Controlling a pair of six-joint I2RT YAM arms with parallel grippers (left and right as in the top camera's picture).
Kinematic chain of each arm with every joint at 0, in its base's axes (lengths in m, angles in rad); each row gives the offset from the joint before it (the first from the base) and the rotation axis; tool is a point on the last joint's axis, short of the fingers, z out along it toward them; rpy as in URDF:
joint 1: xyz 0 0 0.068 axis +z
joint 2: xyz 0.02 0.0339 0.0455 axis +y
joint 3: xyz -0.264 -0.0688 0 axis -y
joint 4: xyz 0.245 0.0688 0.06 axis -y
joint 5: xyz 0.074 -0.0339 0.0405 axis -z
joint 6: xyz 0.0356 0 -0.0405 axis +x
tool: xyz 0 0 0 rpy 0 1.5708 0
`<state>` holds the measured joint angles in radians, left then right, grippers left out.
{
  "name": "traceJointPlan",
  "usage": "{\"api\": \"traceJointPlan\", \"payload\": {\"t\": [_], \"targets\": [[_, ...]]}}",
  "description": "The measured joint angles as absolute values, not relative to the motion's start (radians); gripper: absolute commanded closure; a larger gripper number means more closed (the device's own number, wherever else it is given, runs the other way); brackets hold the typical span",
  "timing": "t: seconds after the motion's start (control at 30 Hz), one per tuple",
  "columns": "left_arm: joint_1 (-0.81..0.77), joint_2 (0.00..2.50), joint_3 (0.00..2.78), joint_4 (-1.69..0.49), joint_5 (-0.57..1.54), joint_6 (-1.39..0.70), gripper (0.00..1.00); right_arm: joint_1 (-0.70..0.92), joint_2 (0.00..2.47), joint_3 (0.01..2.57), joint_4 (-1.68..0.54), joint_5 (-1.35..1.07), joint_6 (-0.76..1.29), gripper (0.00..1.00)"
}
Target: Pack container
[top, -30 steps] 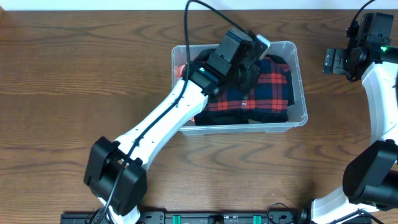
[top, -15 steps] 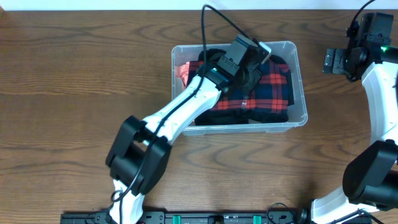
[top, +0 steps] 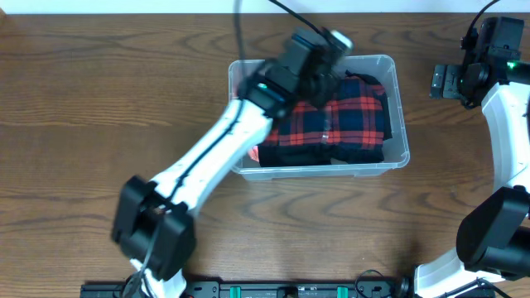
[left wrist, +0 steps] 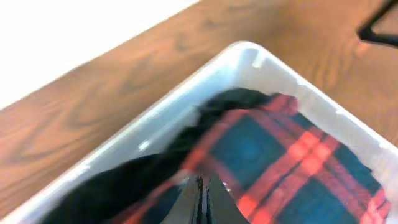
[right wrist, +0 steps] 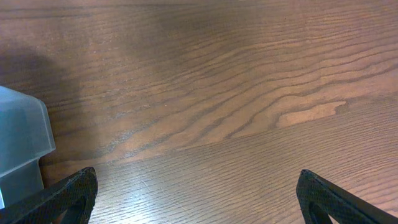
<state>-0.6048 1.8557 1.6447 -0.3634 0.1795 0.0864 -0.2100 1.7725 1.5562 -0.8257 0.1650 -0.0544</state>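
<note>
Container point(top: 331, 170) mid-table point(top: 99, 99), folded plaid point(top: 352, 116) flat inside to fit its walls. Left pincer point(left wrist: 200, 194) pressed together, apparently empty, over the plaid's far edge, probably for tamping. Right pincer point(right wrist: 198, 198) spread wide over bare wood, clear of the work.

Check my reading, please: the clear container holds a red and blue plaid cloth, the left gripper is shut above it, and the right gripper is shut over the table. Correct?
One part is wrong. The right gripper is open, not shut: the right wrist view shows its fingers far apart over the table. The container does hold the plaid cloth, with the left gripper shut above it.
</note>
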Motion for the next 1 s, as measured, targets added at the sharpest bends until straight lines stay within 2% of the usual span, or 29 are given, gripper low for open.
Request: {"api": "traceJointPlan", "payload": {"t": [0.3, 0.83, 1.0], "targets": [[-0.516, 1.862, 1.623, -0.521, 0.148, 0.086, 0.94, -0.210, 1.773, 1.556, -0.825, 0.165, -0.054, 0.01], [-0.521, 1.861, 1.514, -0.463, 0.121, 0.086, 0.94, -0.210, 1.773, 1.556, -0.826, 0.165, -0.054, 0.01], [-0.479, 1.835, 1.514, -0.408, 0.093, 0.086, 0.94, -0.210, 1.773, 1.556, -0.826, 0.165, -0.054, 0.01]]}}
